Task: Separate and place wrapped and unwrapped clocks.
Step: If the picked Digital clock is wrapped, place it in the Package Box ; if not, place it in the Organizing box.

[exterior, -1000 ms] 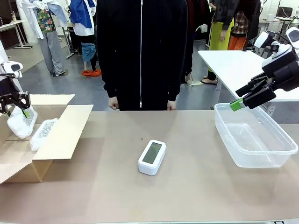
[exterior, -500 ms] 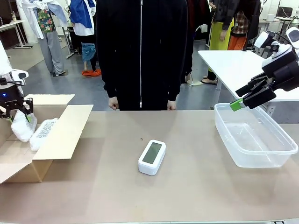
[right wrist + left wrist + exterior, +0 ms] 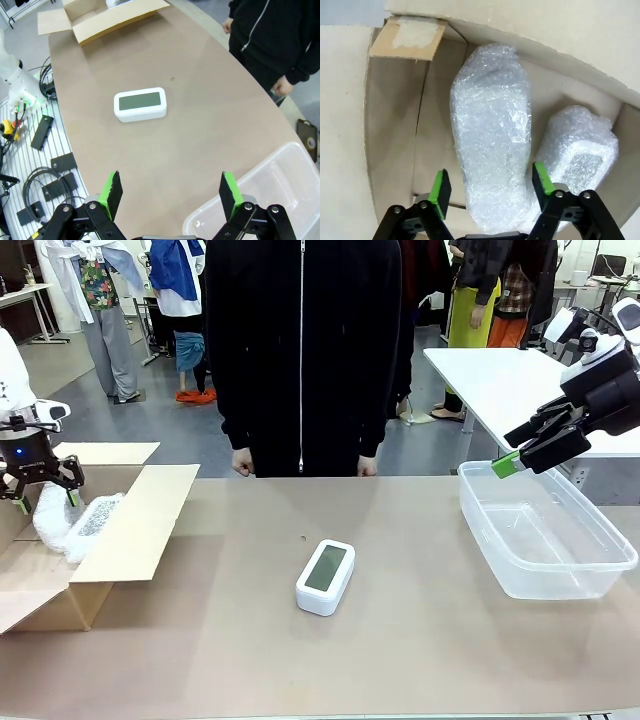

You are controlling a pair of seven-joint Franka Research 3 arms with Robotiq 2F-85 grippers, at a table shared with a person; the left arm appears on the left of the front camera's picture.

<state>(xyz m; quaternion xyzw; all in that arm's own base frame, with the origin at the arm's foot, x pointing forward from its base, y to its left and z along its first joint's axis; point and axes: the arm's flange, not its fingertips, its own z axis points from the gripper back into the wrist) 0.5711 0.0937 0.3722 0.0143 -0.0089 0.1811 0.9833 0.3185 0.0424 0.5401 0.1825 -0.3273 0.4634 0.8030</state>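
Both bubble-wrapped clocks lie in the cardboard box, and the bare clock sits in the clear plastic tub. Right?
Not quite. The front view shows the bare clock on the table, outside the clear plastic tub. Both bubble-wrapped clocks do lie in the cardboard box.

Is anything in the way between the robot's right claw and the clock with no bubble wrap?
Nothing visible. The bare clock lies alone mid-table, and only bare tabletop lies between it and the open right gripper hovering by the clear tub.
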